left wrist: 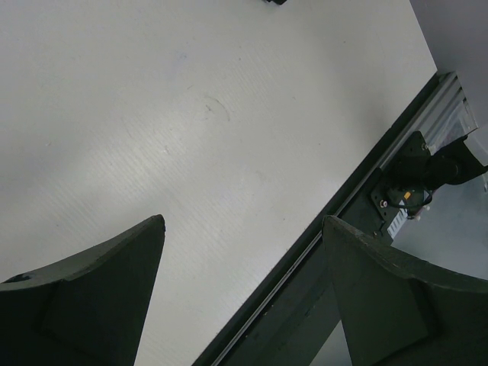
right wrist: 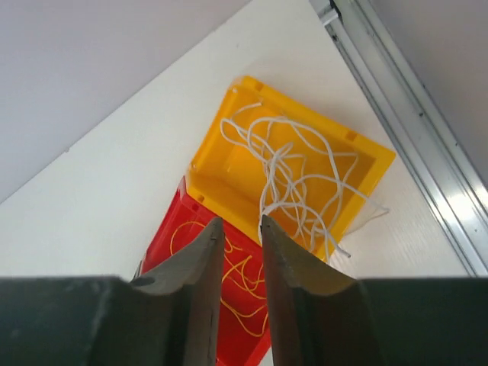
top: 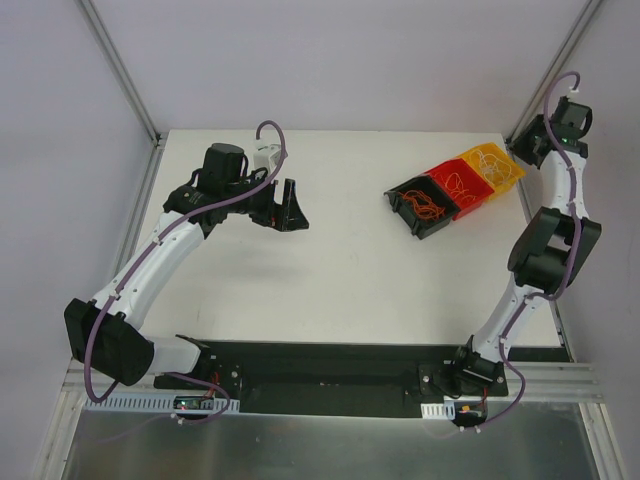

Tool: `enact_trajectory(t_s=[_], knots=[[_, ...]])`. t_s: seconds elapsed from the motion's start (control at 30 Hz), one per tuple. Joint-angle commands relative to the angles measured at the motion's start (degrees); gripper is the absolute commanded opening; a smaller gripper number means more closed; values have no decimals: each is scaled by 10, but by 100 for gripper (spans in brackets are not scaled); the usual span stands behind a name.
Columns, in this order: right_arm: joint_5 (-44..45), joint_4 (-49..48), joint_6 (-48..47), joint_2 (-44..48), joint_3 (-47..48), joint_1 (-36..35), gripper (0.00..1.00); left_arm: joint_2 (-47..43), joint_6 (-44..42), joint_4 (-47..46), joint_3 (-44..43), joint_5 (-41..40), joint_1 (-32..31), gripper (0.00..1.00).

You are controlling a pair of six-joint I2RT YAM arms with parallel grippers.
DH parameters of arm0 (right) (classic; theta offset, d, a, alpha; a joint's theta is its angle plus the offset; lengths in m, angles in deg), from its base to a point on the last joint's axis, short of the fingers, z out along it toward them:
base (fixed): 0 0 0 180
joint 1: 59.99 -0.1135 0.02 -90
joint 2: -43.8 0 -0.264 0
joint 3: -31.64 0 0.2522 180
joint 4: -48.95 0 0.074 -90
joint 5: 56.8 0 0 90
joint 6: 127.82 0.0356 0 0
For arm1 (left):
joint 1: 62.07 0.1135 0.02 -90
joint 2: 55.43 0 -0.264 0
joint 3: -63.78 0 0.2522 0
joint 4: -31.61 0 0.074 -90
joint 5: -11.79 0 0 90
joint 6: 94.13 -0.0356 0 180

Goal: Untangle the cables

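Left pincer (left wrist: 242, 223) gaping over table (left wrist: 191, 114), right pincer (right wrist: 240, 221) slightly parted, seemingly empty, above cables (right wrist: 290, 164) in corner yellow bin (right wrist: 227, 156)

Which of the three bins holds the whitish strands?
The yellow bin, at the right end of the row, holds the whitish strands; the red bin holds yellowish strands, the black bin orange strands.

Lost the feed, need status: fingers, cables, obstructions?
Left fingers wide open, empty, over table. Right fingers slightly apart, raised near yellow bin, holding nothing. Cables sorted by colour in bins. Nothing in the way.
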State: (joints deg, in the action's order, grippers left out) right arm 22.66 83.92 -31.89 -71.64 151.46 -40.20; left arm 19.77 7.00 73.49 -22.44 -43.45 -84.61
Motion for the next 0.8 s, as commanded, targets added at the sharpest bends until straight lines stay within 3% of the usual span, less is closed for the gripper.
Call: enact_trajectory(t_s=[0.0, 0.17, 0.77], knots=[[0, 43, -54, -36, 53, -2, 32, -6, 0, -14, 0, 10, -4, 84], [-15, 55, -135, -78, 76, -2, 39, -5, 0, -13, 1, 13, -4, 84], [45, 66, -191, -125, 78, -12, 35, 1, 1, -14, 1, 12, -4, 84]])
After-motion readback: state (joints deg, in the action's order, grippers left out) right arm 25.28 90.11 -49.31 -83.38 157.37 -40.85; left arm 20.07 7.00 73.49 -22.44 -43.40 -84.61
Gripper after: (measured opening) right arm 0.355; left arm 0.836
